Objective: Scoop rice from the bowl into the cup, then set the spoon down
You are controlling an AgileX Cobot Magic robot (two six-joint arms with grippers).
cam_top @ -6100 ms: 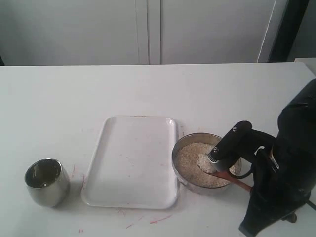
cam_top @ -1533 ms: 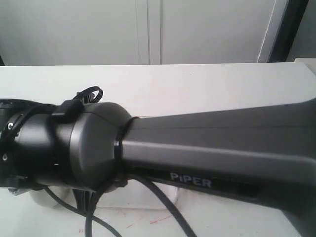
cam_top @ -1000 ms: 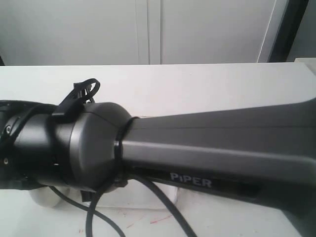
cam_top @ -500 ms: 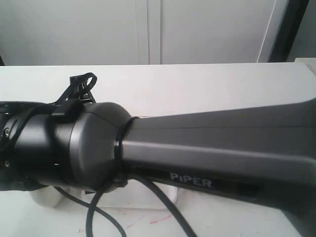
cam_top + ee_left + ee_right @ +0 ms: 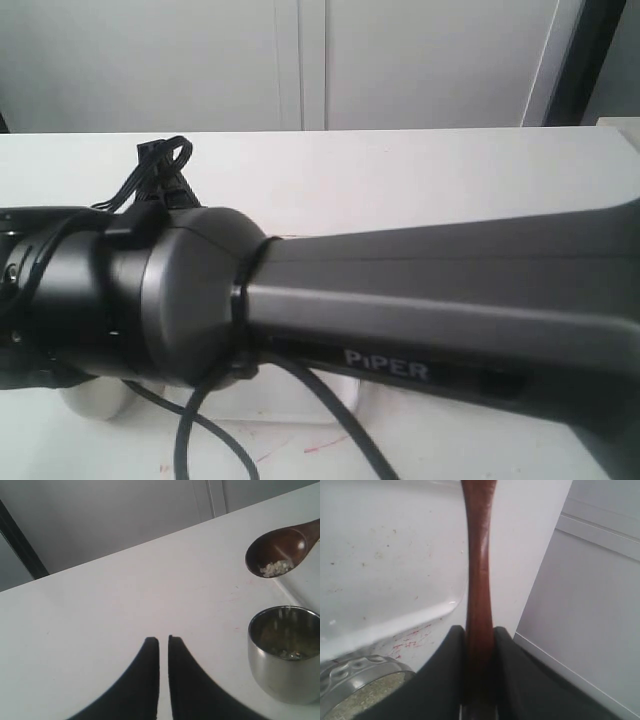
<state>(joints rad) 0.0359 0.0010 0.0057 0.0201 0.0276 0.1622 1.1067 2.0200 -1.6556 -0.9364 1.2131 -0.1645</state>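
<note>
On the left, the left tool hangs over the bare white bench. Its two dark fingers stand almost together with only a thin slit between them, and they hold nothing.

Just to its right on the bench stands the cup, a small rounded tumbler of shiny steel with a bulging belly and no handle. A few white grains lie at its bottom.

The spoon is held in the air near the cup's mouth, not touching it. It is dark reddish-brown wood with an oval bowl. The bowl is tilted, and a small cluster of rice sits against its lower rim.

Further right lies a white tray, speckled with tiny marks, and faint red marks stain the bench beside its corner.

Beyond the tray's corner sits the bowl, wide shiny steel, holding a pale, granular bed of rice.

The right tool is narrowed onto the spoon's long slim handle, one dark finger pressed to each side.

In the exterior view a dark arm lettered "PiPER" stretches across from the right and hides the cup, spoon and bowl.
</note>
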